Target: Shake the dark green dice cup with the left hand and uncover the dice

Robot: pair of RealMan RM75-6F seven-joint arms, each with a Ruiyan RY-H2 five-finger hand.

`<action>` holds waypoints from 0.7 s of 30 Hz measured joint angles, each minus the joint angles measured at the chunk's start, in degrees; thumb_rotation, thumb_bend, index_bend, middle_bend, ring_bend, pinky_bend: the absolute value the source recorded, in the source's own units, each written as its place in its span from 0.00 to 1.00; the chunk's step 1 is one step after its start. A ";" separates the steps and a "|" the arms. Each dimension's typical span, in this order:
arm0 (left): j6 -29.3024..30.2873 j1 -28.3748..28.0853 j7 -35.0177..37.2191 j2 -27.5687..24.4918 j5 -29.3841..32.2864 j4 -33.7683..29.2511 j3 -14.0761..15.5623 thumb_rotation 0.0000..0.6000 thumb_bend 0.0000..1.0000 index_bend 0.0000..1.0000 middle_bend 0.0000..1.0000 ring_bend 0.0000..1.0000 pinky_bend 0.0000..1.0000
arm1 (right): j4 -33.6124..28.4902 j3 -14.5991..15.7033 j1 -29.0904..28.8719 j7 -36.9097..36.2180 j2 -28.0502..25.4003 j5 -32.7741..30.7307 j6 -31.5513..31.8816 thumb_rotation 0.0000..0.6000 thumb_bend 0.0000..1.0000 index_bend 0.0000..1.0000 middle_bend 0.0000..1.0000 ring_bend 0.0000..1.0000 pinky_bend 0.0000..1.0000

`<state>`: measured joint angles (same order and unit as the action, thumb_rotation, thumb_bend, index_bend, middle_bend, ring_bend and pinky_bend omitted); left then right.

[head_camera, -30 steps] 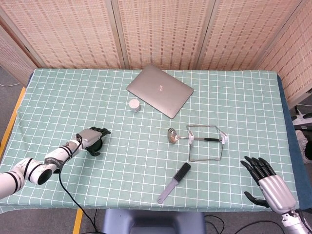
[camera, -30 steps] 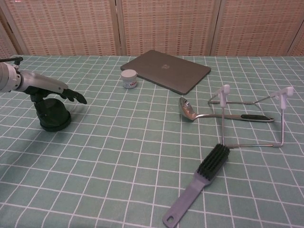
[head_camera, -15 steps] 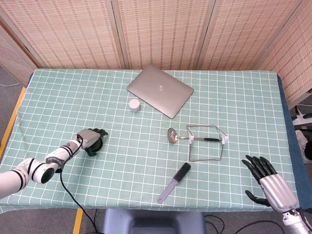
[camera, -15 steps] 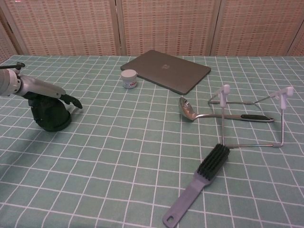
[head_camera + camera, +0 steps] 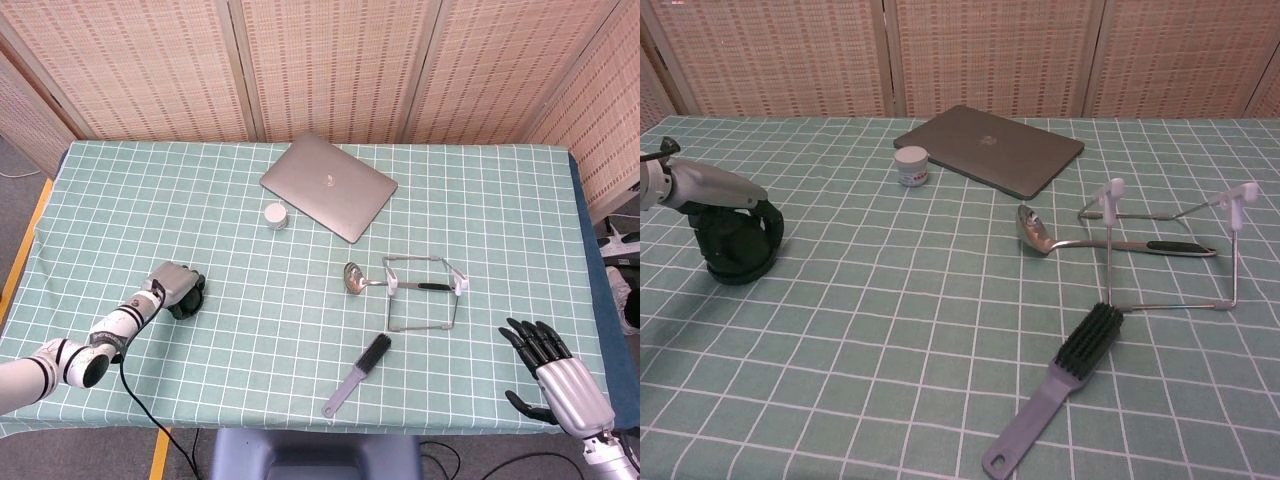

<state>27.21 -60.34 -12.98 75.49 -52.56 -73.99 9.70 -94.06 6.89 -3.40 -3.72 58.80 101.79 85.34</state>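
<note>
The dark green dice cup [image 5: 737, 246] stands upside down on the checked tablecloth at the left; in the head view the cup [image 5: 189, 299] is mostly hidden under my left hand [image 5: 172, 286]. That left hand [image 5: 728, 198] wraps around the cup, its dark fingers curled round the far side. No dice are visible. My right hand [image 5: 552, 372] is held above the table's near right corner, fingers spread, holding nothing; the chest view does not show it.
A closed grey laptop [image 5: 328, 186] and a small white jar [image 5: 276, 215] lie at the back centre. A metal ladle [image 5: 375, 281] rests with its handle under a wire rack [image 5: 425, 292]. A grey brush [image 5: 358, 374] lies near the front edge.
My left hand's fingers, stretched out over the cup before, have curled around it. Hand and cup have shifted a little to the left. The right hand has hardly moved.
</note>
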 measured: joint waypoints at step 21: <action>2.33 5.48 5.16 -1.83 -3.83 -1.01 -2.68 1.00 0.64 0.76 0.84 0.75 0.87 | -0.13 -0.04 0.31 0.64 0.24 -0.03 0.30 1.00 0.21 0.00 0.00 0.00 0.00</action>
<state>29.54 -54.85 -7.82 73.67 -56.39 -75.00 7.02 -94.19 6.85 -3.10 -3.08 59.04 101.76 85.64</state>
